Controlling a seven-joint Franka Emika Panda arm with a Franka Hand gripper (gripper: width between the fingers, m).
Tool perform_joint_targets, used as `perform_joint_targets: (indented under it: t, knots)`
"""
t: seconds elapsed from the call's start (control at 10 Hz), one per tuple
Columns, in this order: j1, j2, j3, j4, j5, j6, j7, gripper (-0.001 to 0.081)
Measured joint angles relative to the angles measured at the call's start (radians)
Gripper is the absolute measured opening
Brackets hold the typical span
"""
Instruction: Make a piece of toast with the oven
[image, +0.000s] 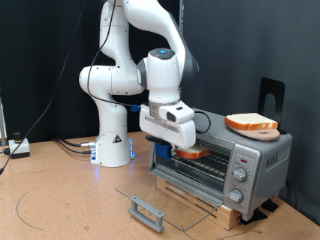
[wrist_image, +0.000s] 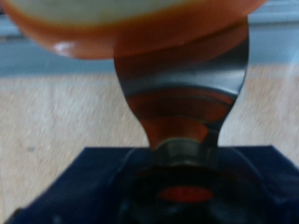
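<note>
The oven (image: 225, 165) stands at the right of the exterior view with its glass door (image: 165, 196) folded down flat. The gripper (image: 185, 147) is seen at the oven mouth, closed on the handle of a spatula that carries the piece of toast (image: 194, 153), which is held just at the opening, above the wire rack. In the wrist view the slice (wrist_image: 140, 23) is seen on the spatula's blade, beyond the fingers (wrist_image: 182, 103). It is judged that insertion is under way; release, closing and heating are left. A second slice (image: 251, 123) lies on the oven's top.
</note>
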Motion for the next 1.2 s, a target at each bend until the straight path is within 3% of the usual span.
perform_joint_targets:
  t: [0.2, 0.5, 0.7, 0.9, 1.2]
  knots:
    - [0.032, -0.012, 0.047, 0.000, 0.017, 0.029, 0.044, 0.0413]
    - [0.034, -0.025, 0.093, -0.001, -0.003, 0.118, 0.076, 0.0413]
    - [0.028, -0.053, 0.073, -0.004, -0.015, 0.121, 0.033, 0.0413]
    - [0.018, -0.091, 0.012, -0.017, -0.025, 0.085, -0.077, 0.0413]
    - [-0.035, -0.128, -0.059, -0.030, -0.086, -0.001, -0.156, 0.0413]
